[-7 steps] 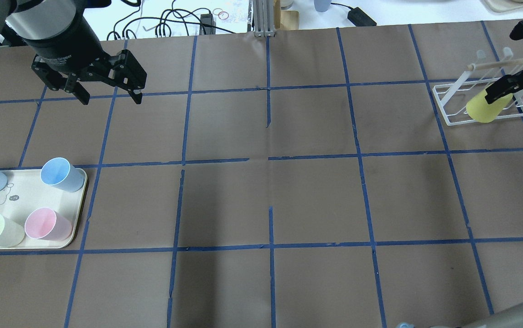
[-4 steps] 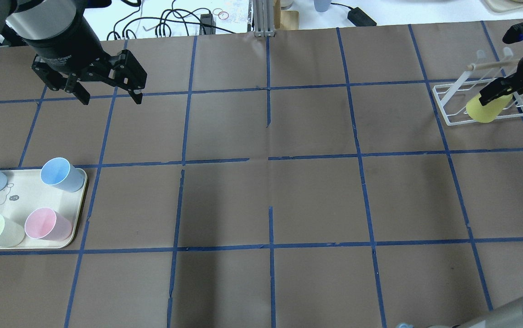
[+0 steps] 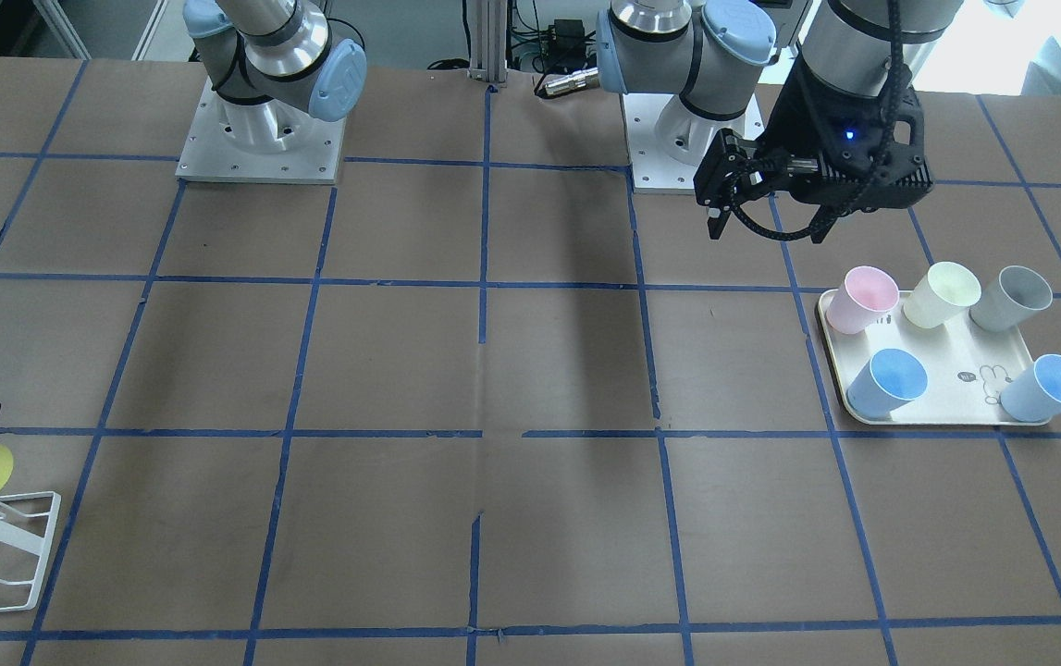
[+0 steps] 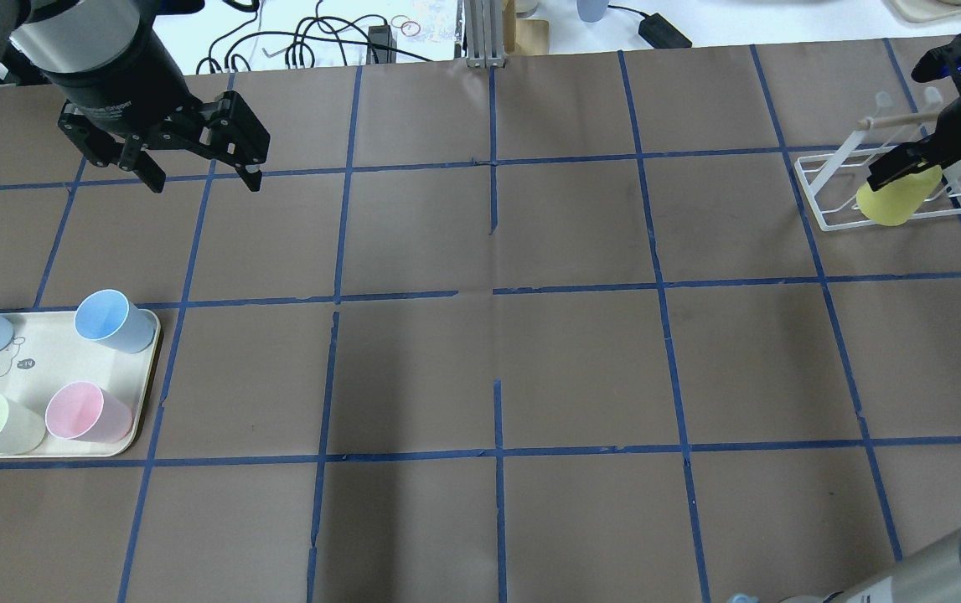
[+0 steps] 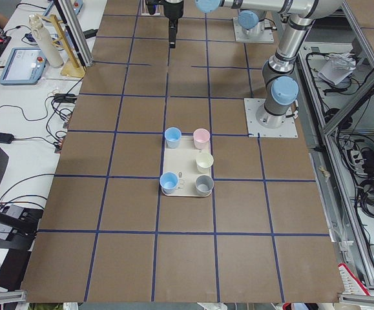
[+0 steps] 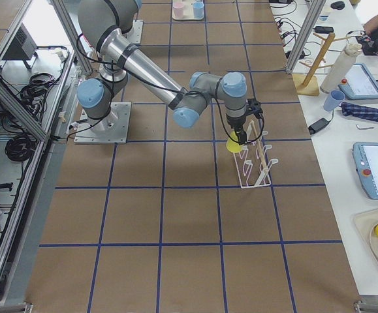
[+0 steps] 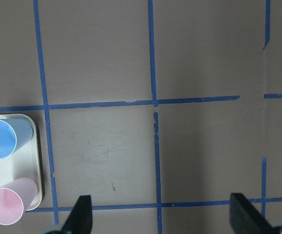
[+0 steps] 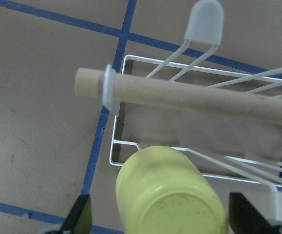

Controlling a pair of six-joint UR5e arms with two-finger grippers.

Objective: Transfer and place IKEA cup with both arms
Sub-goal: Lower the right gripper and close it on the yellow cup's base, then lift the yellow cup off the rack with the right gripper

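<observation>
Overhead exterior: right gripper point(image 4: 901, 174) has shifted slightly left, jaws spread either side of the IKEA cup point(image 4: 891, 203), which hasn't moved (inverted on the white wire rack point(image 4: 824, 219), upper right of frame). Grasp not closed yet, by my read; left gripper point(image 4: 202, 179) hangs released at upper left.

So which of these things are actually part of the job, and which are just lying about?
Part of the job:
yellow cup, on the white rack
right gripper, open around that cup
left gripper, open, hovering over bare table

Just lying about, for now:
pastel cups on the tray
cables beyond the table's far edge
</observation>
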